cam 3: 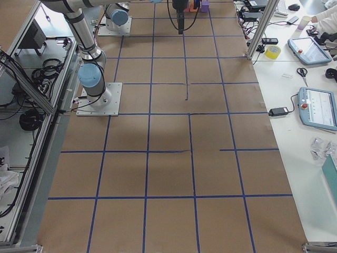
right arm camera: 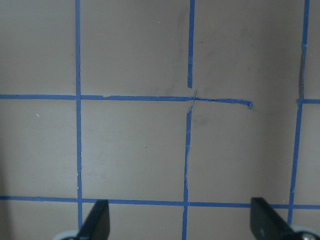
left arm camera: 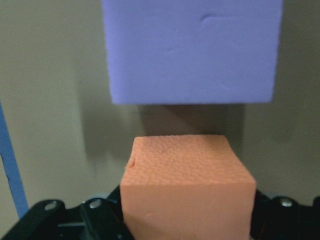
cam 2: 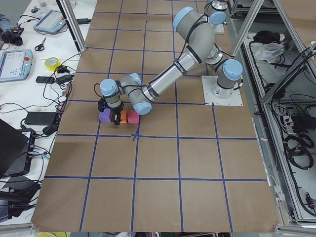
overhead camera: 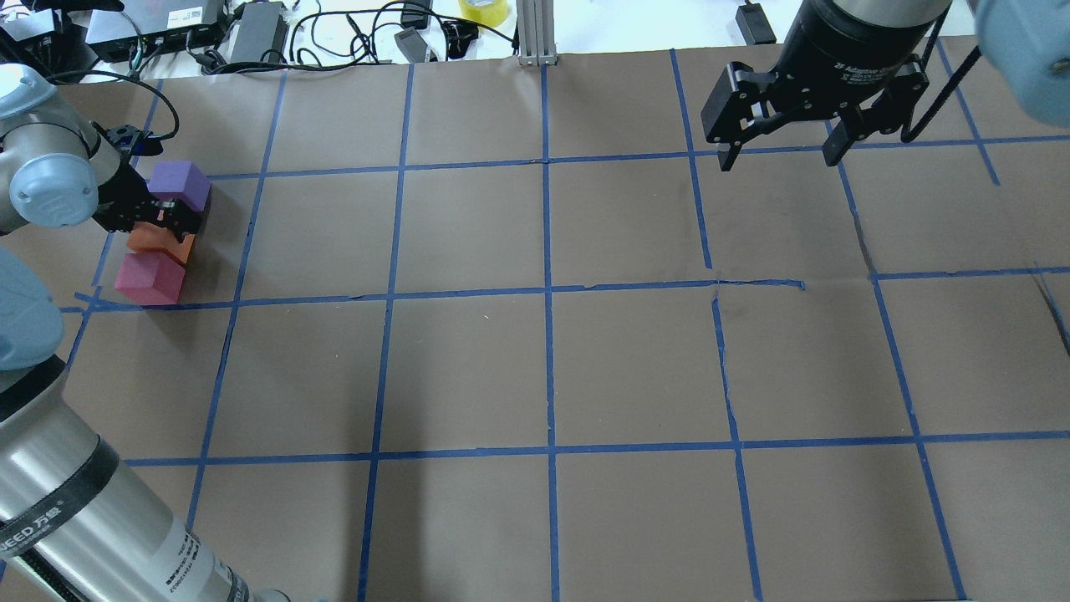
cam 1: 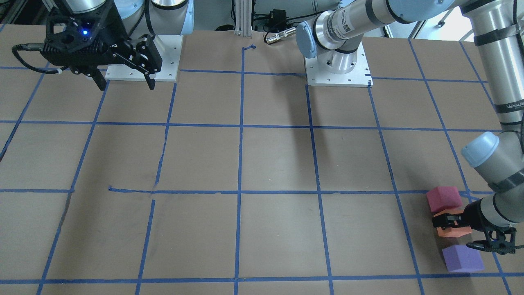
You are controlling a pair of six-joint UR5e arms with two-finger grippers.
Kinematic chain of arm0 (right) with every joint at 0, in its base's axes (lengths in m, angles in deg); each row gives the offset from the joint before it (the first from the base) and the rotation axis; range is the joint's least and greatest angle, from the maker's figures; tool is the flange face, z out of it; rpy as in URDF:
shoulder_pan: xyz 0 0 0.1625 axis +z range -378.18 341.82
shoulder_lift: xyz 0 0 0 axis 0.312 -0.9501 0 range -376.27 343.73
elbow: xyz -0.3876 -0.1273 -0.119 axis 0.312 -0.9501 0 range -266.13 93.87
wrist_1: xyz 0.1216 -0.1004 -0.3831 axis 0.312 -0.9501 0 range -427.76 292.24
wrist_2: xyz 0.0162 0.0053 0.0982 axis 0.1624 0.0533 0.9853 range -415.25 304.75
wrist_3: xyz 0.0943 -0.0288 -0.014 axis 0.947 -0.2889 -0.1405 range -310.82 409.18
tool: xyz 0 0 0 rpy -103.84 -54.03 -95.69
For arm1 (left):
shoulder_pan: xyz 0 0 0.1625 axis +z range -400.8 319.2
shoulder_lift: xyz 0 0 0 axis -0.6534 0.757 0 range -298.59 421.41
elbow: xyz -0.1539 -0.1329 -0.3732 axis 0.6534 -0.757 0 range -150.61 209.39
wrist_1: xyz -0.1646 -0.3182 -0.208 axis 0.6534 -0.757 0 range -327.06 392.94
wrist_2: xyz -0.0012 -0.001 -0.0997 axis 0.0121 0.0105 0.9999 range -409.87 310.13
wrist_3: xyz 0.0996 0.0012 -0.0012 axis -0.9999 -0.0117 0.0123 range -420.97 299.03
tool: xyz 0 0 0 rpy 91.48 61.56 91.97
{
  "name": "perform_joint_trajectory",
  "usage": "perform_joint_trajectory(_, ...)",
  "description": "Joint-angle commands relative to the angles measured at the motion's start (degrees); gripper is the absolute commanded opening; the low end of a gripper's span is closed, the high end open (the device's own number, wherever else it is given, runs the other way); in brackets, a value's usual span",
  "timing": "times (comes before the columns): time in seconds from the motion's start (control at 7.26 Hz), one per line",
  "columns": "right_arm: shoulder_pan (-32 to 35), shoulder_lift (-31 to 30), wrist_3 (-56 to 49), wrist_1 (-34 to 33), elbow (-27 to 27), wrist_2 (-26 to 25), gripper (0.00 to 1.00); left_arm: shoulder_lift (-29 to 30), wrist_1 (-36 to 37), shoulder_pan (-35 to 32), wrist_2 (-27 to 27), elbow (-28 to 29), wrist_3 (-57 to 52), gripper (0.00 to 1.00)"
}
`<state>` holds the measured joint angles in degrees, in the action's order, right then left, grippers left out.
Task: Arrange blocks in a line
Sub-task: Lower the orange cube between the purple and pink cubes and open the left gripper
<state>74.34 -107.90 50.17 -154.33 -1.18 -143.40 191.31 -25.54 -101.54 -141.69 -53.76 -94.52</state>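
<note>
- Left gripper (cam 1: 452, 224): fingers (left arm camera: 272, 215) pinch the orange block (left arm camera: 186, 175) on two opposite sides. In the wrist view the block fills the gap between them.
- Orange block is in the middle slot, between the red block (cam 1: 444, 198) and the purple block (cam 1: 462, 259), at the robot's left end of the bench (overhead camera: 543, 368). I read this as the placing step, with the line nearly done.
- The side grip makes sense to me: the faces toward red and purple are free, so the block can drop in without the fingers hitting a neighbour.
- Orange looks touching, or all but touching, the red block. A strip of bare bench shows between orange and purple.
- I can't tell if orange rests on the bench or hangs just above it.
- The row runs roughly parallel to the tape (overhead camera: 247, 251) just beside it, so alignment looks fine.
- Right gripper (overhead camera: 779, 159): fingers spread, nothing between them, held above the bench and well apart from the blocks. I judge it is parked out of the way.
- Open room: the whole bench from the tape line toward the right arm is bare of blocks.
- Tight side: the left arm's own wrist and elbow crowd the outer side of the row, and the bench end is near there.
- Release, my guess: the fingers open across the row, not along it, so the neighbours shouldn't block them.
- Risk, also a guess: the block could drag on a finger at release and nudge red, or stay gapped from purple.
</note>
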Motion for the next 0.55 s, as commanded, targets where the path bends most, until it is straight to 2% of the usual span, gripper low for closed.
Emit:
perform_joint_trajectory(0.0,-0.1,-0.2,0.1,0.4,0.0,-0.2,1.00,0.2,0.1,0.0,0.2,0.1,-1.0,1.00)
perform_joint_trajectory(0.41,-0.3,0.1,-0.6,0.3,0.0,0.0,1.00,-2.4,0.0,-0.7,0.3,0.6,-0.7,1.00)
